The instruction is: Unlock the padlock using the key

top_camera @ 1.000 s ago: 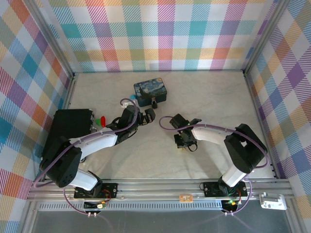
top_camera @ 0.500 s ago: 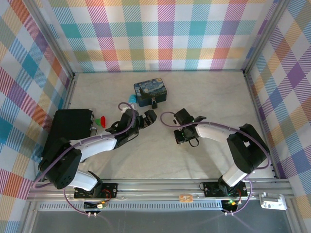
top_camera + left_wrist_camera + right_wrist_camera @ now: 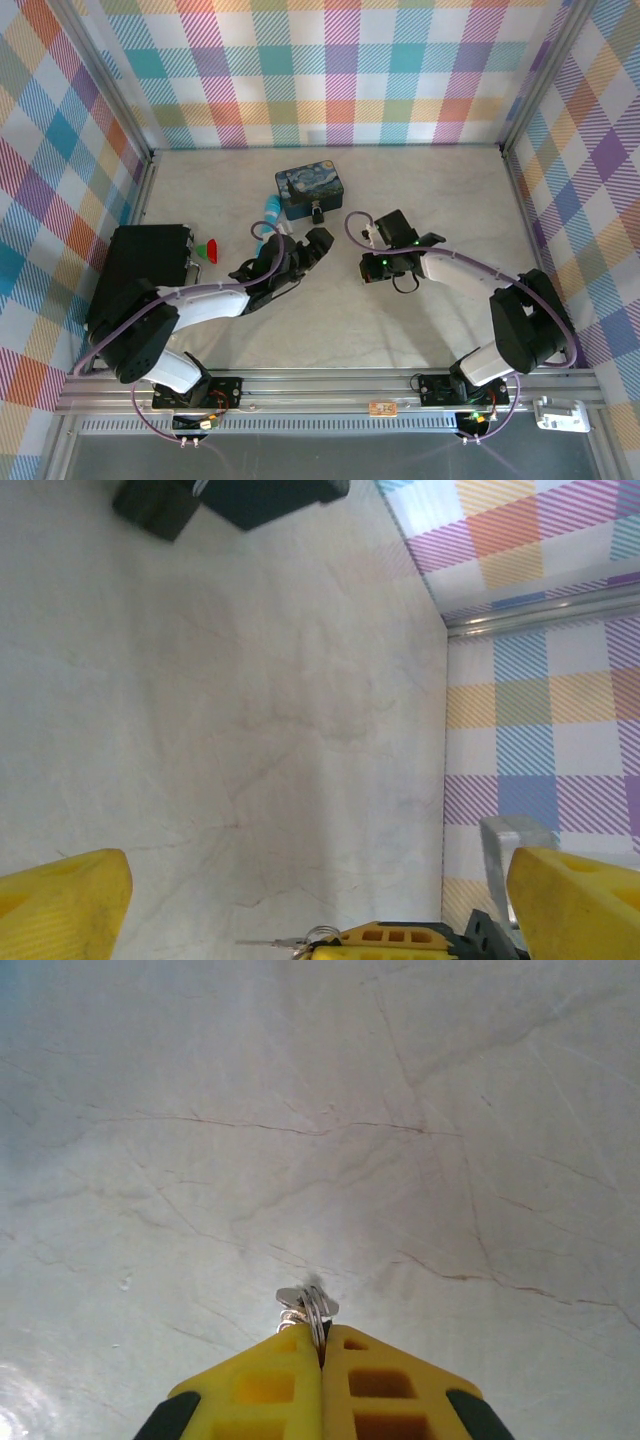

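Blue painted tin [image 3: 310,190], teal marker [image 3: 268,212], black box [image 3: 150,255]

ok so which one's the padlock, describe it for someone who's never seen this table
Find the dark-blue painted tin toward the back of the table. The padlock lies right at the tin's near edge. It is tiny and black, far smaller than the tin, unlike the longer teal cylinder left of it.

Two white-shelled arms [image 3: 200,298] with black joints [image 3: 140,345], lilac cables [image 3: 348,228], yellow gripper fingers [image 3: 265,1385], black bases [image 3: 195,392].
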{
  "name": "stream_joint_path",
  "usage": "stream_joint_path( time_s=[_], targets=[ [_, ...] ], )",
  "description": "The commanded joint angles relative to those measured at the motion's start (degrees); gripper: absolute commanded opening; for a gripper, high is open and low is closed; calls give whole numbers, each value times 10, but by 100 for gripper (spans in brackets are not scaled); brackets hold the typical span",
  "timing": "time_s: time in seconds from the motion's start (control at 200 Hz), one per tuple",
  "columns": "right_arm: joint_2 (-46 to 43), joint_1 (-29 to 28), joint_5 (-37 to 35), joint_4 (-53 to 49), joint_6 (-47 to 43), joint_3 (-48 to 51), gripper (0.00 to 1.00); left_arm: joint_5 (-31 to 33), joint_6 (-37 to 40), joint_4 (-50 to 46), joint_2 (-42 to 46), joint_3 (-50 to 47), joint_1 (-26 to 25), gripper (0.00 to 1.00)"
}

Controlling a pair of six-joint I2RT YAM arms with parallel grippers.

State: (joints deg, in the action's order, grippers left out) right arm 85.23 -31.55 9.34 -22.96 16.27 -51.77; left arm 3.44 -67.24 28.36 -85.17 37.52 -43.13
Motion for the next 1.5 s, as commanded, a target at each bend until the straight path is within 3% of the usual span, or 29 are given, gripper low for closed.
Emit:
stream_joint_path(
  time_s=[0.0, 0.185, 0.64, 1.06, 1.425, 1.495],
  targets=[
    [-25, 3, 32, 9, 31, -18, 0, -5, -73, 48, -34, 18, -14, 95],
    [-16, 4, 63, 56, 67, 5, 0, -3, -95, 47, -56, 27, -14, 96],
    [-29, 4, 137, 120, 80, 1, 0, -19, -279, 76, -111, 55, -41, 94],
    [-22, 3, 184, 144, 78, 10, 0, -41, -327, 128, -137, 53, -41, 91],
    [-24, 4, 187, 122, 63, 14, 0, -37, -333, 137, -132, 41, -33, 84],
    [-24, 4, 188, 119, 62, 13, 0, -34, -332, 134, -130, 39, -32, 78]
  ],
)
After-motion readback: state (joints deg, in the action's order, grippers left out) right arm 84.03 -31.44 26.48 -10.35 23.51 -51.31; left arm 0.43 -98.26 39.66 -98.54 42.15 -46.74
